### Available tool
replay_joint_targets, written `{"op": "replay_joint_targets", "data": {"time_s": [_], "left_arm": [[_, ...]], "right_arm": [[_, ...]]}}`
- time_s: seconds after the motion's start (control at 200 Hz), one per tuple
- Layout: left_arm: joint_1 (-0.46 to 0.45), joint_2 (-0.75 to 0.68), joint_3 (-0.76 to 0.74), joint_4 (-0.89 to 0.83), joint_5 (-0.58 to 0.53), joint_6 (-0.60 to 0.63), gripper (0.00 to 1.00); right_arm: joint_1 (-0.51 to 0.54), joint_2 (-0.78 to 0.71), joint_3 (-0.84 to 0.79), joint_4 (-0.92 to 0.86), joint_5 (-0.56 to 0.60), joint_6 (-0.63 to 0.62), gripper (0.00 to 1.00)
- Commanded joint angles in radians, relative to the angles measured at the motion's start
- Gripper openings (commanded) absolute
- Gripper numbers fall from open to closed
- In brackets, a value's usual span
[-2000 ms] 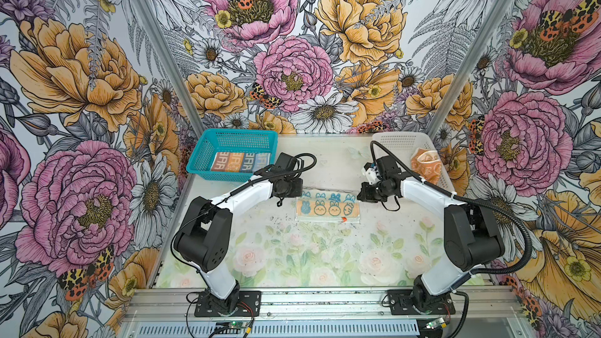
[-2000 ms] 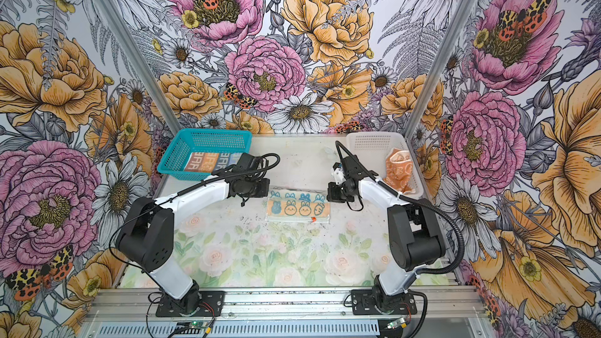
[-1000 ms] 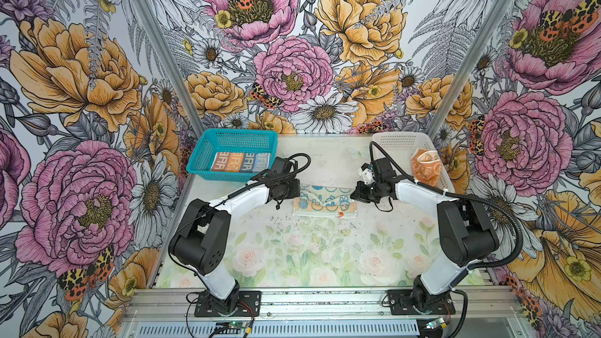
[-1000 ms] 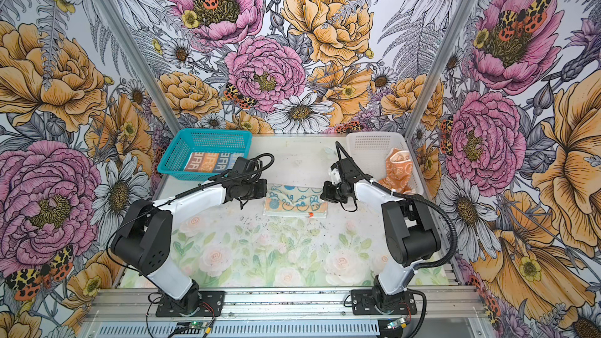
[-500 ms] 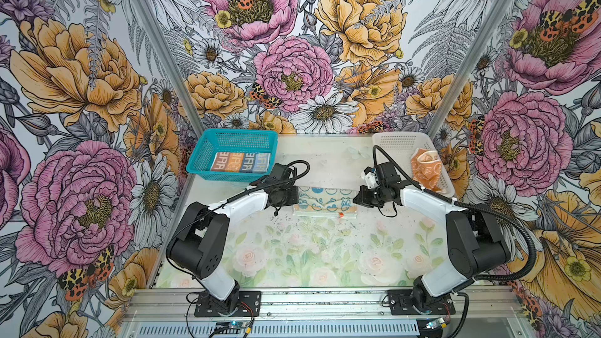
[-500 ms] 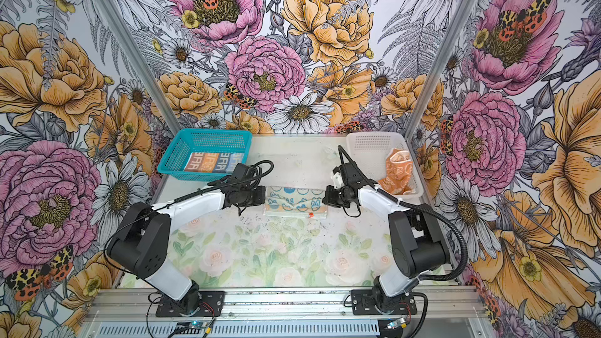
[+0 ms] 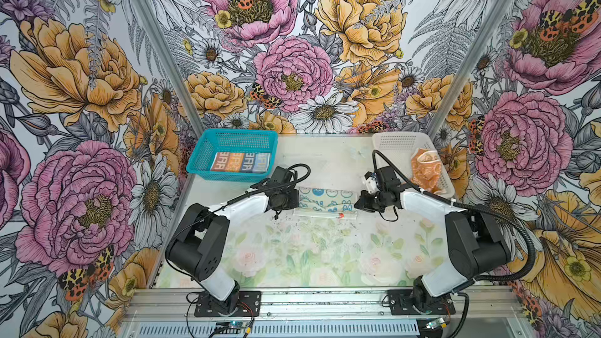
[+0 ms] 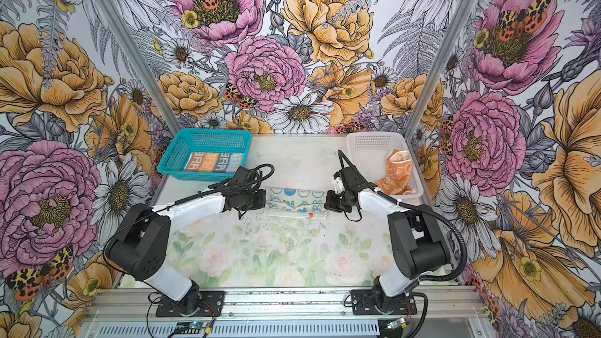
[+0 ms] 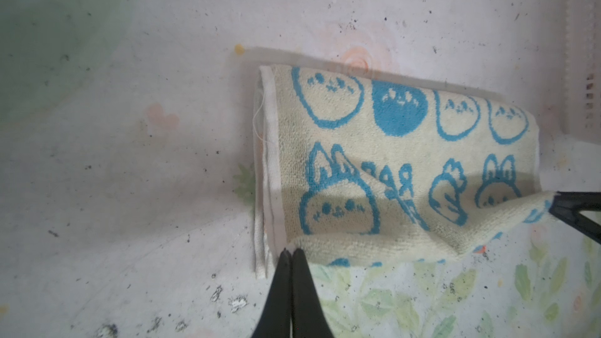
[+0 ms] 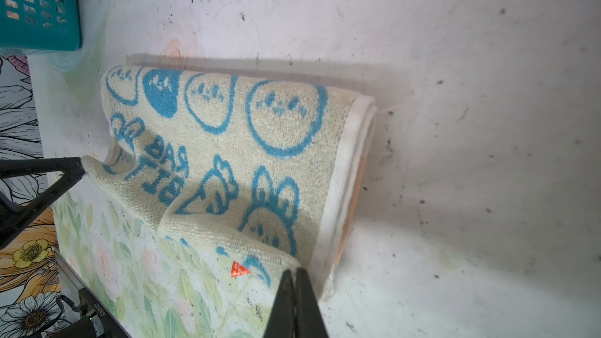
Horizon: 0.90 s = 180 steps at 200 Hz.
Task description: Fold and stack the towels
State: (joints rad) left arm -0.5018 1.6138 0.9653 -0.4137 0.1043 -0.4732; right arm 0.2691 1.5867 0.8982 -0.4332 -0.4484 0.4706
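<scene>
Jaws on both arms pinch the cream towel [image 7: 325, 197], mid-frame in both top views, with the left gripper [image 7: 299, 201] and right gripper [image 7: 358, 203] at opposite ends, evidently to fold it over. Teal basket [image 7: 234, 132], upper left, holds the folded striped towel [image 7: 240, 161]; white basket [image 7: 398, 139], upper right, holds the crumpled orange towel [image 7: 426, 172]. Each wrist view shows closed tips, lower centre, holding a raised corner.
</scene>
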Motion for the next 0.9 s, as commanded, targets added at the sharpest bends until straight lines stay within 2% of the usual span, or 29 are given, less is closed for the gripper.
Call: {"op": "replay_joint_targets", "data": {"time_s": [0.0,0.701,0.816,0.841,0.896], "left_arm": [[0.001,-0.026,-0.001,0.01,-0.007,-0.007,0.0],[0.001,-0.004,-0.048,0.028,-0.018,-0.008,0.0],[0.0,-0.013,-0.047,0.027,-0.013,-0.01,0.0],[0.001,-0.018,-0.047,0.026,-0.011,-0.013,0.05],[0.0,-0.036,-0.042,0.026,-0.007,-0.014,0.08]], "right_arm": [[0.007,-0.045,0.002,-0.003,0.012,-0.009,0.0],[0.053,0.026,-0.073,0.046,0.035,0.021,0.0],[0.056,0.017,-0.071,0.044,0.032,0.024,0.14],[0.057,0.009,-0.07,0.045,0.03,0.025,0.18],[0.059,-0.013,-0.065,0.043,0.024,0.027,0.28]]}}
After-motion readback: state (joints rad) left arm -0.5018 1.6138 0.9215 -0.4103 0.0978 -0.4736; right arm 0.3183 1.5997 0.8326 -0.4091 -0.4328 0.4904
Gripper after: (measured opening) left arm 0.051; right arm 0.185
